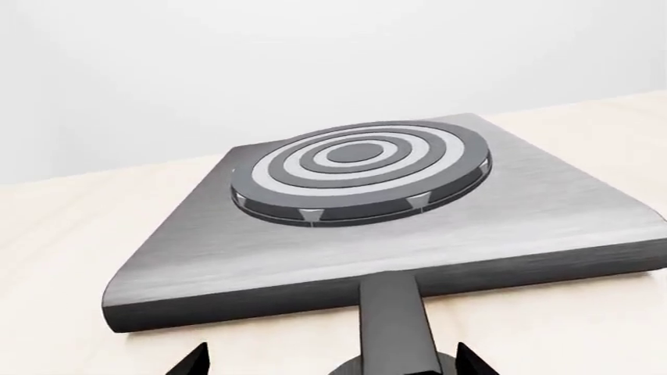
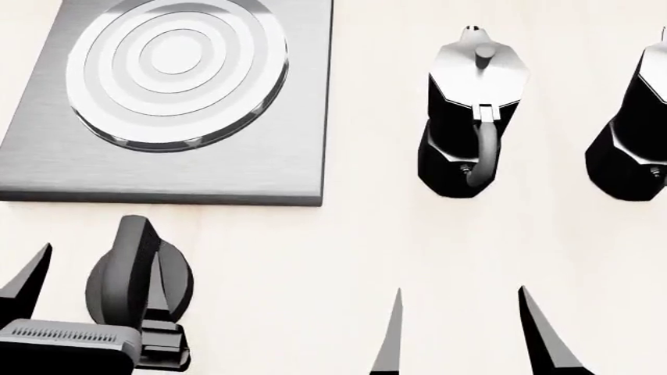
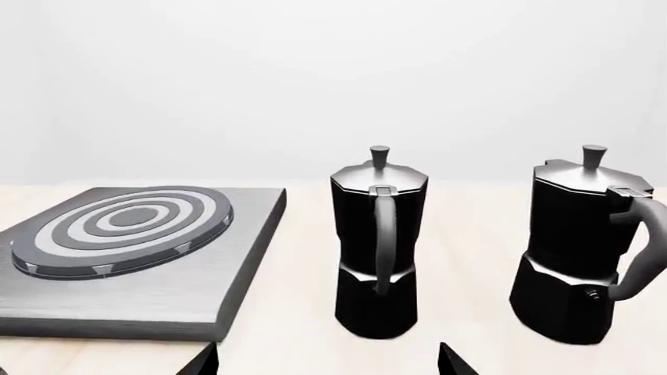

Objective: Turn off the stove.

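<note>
brushed grey stove [image 2: 240, 148] plate; left tool [image 2: 99, 285] spread astride ridged black knob [image 2: 130, 273], right tool [image 2: 469, 332] gaping.

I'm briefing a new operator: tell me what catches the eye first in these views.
The grey stove with its ringed burner fills the head view's upper left. Just in front of it the left gripper straddles the black knob. Two moka pots stand to the stove's right, untouched.

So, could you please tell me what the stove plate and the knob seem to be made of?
Stove plate: looks like brushed grey metal, with fine streaks and a soft sheen. Knob: dark and matte with a raised ridge, probably plastic, though that is uncertain in this render.
</note>
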You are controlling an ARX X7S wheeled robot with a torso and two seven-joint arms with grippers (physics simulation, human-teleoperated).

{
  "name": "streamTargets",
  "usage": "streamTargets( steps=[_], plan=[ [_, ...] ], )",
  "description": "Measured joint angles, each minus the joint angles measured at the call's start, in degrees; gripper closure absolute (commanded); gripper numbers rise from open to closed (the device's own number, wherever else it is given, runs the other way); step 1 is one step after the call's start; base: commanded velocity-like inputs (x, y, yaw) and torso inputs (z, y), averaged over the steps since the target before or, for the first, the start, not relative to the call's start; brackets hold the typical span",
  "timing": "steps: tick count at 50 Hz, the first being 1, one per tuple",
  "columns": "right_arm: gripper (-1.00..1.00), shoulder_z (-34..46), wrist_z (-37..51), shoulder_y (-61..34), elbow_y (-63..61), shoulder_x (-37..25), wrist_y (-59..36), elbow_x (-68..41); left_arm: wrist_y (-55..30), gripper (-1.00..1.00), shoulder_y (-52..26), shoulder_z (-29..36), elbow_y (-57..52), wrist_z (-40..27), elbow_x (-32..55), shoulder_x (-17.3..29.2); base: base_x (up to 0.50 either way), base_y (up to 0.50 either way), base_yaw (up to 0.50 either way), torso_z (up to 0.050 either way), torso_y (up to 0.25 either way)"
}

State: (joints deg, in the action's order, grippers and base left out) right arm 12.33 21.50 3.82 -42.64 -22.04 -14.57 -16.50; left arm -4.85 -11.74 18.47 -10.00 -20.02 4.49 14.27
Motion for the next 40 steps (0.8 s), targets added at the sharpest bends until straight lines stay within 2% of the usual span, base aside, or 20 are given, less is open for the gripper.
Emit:
streamTargets(
  steps=[40],
  plan=[
    [-1.00,0.4,0.6,0.1,-0.2,-0.7,0.3,-0.3,-0.1,-1.00,2.4,0.0,-1.8,-1.2,0.6,1.3,0.00,0.00,0.00,0.000,-0.001]
  ],
)
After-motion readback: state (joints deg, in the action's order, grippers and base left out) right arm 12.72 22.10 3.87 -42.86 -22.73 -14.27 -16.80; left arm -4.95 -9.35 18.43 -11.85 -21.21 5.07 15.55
